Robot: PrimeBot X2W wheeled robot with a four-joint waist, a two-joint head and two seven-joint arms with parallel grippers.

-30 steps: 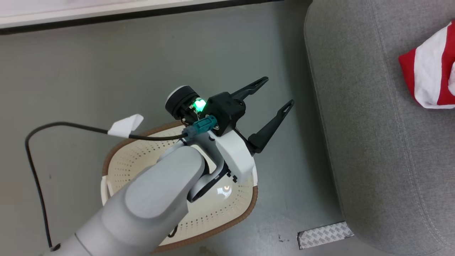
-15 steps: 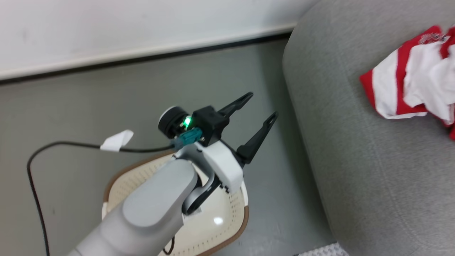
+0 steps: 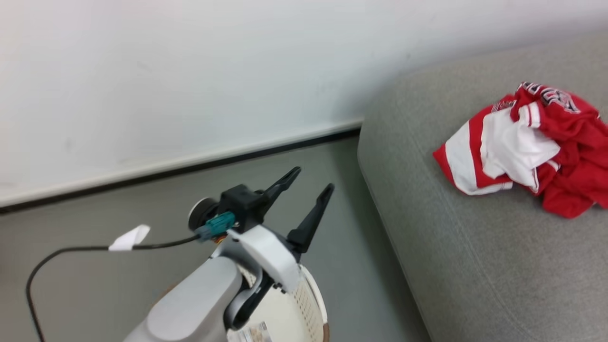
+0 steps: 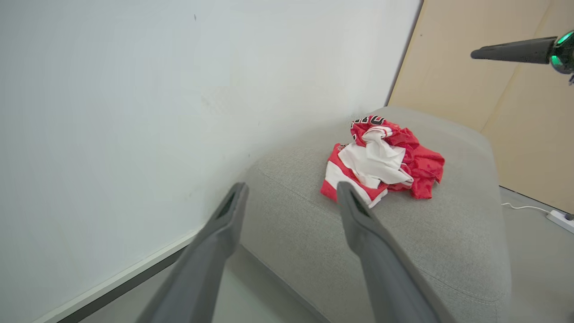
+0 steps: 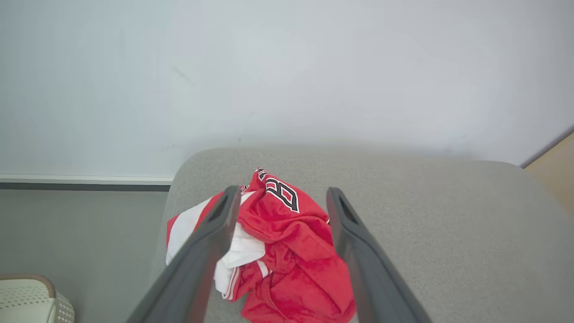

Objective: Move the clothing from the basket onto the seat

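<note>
The clothing (image 3: 522, 147) lies bunched on the seat (image 3: 475, 266), at about 2 o'clock from the left pincer (image 3: 313, 179), which is spread wide with nothing in it above the floor (image 3: 361, 247). The right pincer (image 5: 282, 192) is likewise open and empty, its fingers framing the pile from above. The main risk, I judge, is a right finger catching a loose fold on any move and dragging the pile toward the seat's rounded edge at 9 o'clock of it, where the white hem is nearest. The cable (image 3: 71, 249) looping off the left arm could also snag the basket (image 3: 311, 304) at 6 o'clock. The wall (image 3: 190, 85) closes 12 o'clock. Free room is the floor strip between basket and seat, and the bare cushion at 5 o'clock.
</note>
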